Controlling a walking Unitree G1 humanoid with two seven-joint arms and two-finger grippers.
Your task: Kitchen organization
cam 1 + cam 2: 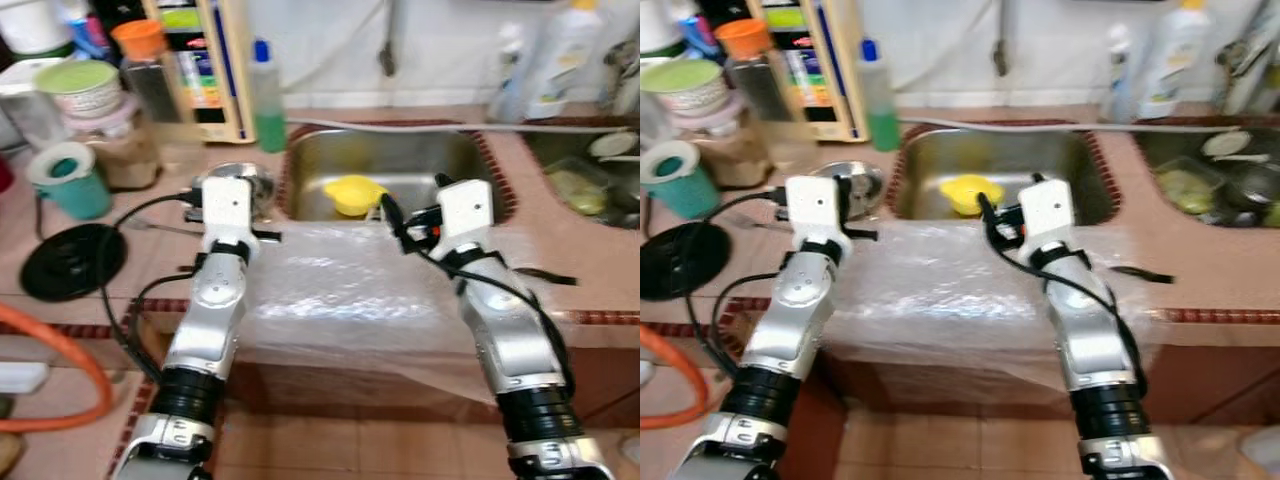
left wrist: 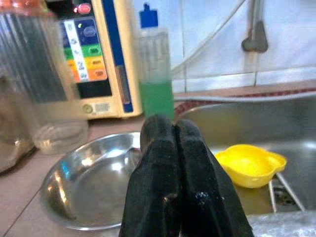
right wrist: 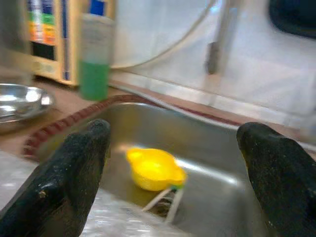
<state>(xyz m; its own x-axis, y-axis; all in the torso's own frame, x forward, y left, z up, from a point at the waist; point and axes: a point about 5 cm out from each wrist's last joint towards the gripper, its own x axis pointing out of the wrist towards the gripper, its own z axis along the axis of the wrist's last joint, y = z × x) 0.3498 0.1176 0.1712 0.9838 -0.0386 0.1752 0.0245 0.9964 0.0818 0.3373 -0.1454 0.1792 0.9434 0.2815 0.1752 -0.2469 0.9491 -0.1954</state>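
**Both claws at sink edge, yellow bowl in basin**

Landmark: sink [image 1: 470, 150]. Left of it, steel dish [image 2: 94, 190] on counter [image 1: 590, 270]; left claw [image 2: 178, 143] above the dish, fingers pressed together. In the basin near the drain, yellow bowl [image 3: 154, 169]. Right claw [image 3: 173, 163] at the near rim, fingers spread wide, empty.

Judgement: straddle the bowl's rim before closing.

Unclear: plastic sheet [image 1: 340, 290] hides the near rim; head views blurred.
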